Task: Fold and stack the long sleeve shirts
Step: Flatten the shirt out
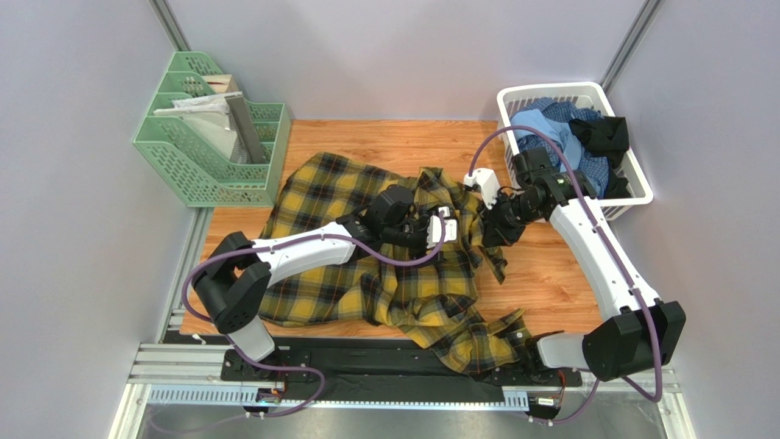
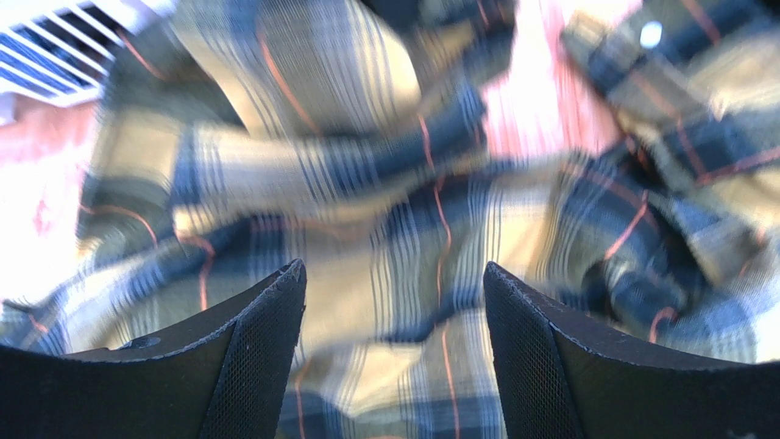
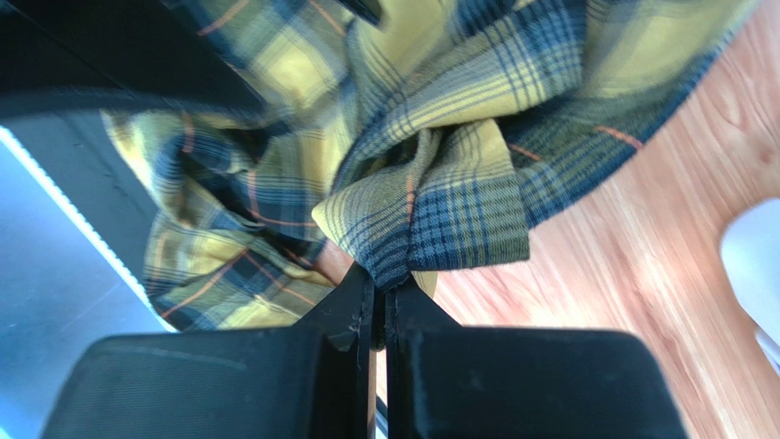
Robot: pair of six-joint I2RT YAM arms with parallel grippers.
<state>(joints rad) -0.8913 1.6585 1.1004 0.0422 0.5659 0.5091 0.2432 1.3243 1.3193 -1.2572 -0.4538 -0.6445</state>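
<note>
Mustard-yellow and black plaid flannel, crossed by thin orange lines, makes up the plaid shirt (image 1: 320, 197) that lies crumpled across the middle of the wooden table (image 1: 549, 274) in the top view. The cloth spreads from the centre-left of the frame to the lower middle, where one end reaches over the table's near edge.

The left gripper (image 1: 438, 229) sits over the shirt's bunched centre. In the left wrist view the left gripper (image 2: 394, 274) shows its two black fingers (image 2: 261, 357) standing well apart with nothing between them. The blurred plaid shirt (image 2: 384, 183) lies beyond their tips, so this hand is released.

The right gripper (image 1: 502, 222) meets the right-hand edge of the shirt, near the left gripper. In the right wrist view the right gripper (image 3: 380, 288) has its jaws pressed together on a pinched fold of the plaid shirt (image 3: 439, 201). The cloth fans out above the fingertips, and the bare table (image 3: 641, 256) shows at the right of that frame.

A white basket (image 1: 636, 183) stands at the upper right of the top view, at the table's far corner. It holds more clothing: a light blue shirt (image 1: 538, 123), a black shirt (image 1: 606, 135) draped at the rim, and a blue-checked shirt (image 1: 590, 169). A green file rack (image 1: 197, 155) holding papers stands at the upper left, beside the table's edge.
</note>
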